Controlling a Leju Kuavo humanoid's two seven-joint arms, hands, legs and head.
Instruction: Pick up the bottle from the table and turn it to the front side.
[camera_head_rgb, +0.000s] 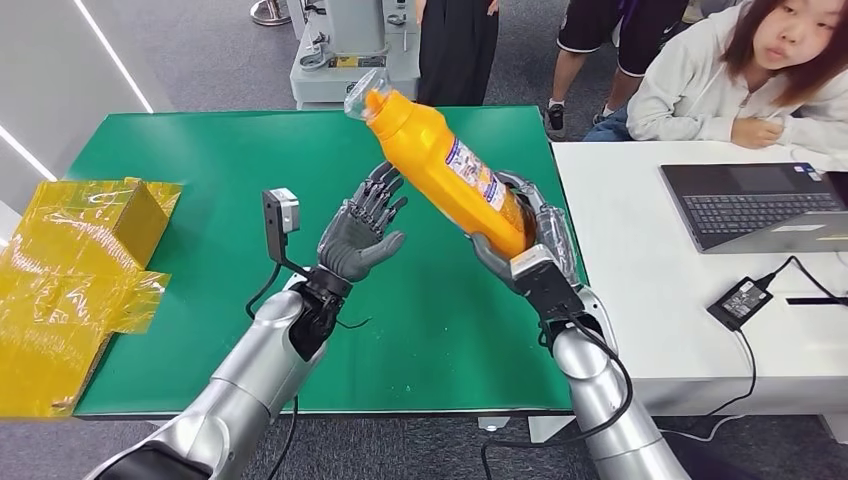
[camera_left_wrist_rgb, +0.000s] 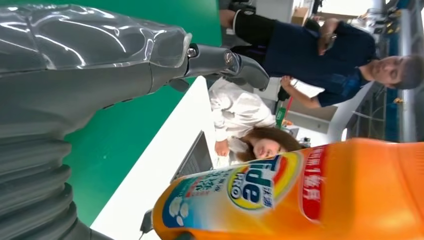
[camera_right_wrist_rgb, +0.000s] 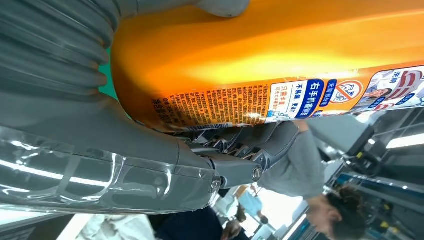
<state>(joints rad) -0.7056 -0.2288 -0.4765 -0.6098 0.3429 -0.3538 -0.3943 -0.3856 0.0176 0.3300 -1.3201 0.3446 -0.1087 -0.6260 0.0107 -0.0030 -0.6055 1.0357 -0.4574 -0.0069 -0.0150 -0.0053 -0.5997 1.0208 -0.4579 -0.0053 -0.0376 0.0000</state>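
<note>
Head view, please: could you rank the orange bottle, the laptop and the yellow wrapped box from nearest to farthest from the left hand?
1. Orange bottle, just right of the left hand.
2. Yellow wrapped box, far left.
3. Laptop, far right, white table.

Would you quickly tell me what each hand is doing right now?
Left hand: open, fingers apart, holding nothing.
Right hand: holding the bottle off the table.

We see a green table (camera_head_rgb: 200, 190) with crumpled yellow film (camera_head_rgb: 60, 290) over a box at its left edge. Beside it on the right stands a white table (camera_head_rgb: 640, 300) carrying an open laptop (camera_head_rgb: 755, 205) and a black power adapter (camera_head_rgb: 738, 302) with its cable. A seated person in a white hoodie (camera_head_rgb: 700, 95) leans on the white table, and others stand behind
</note>
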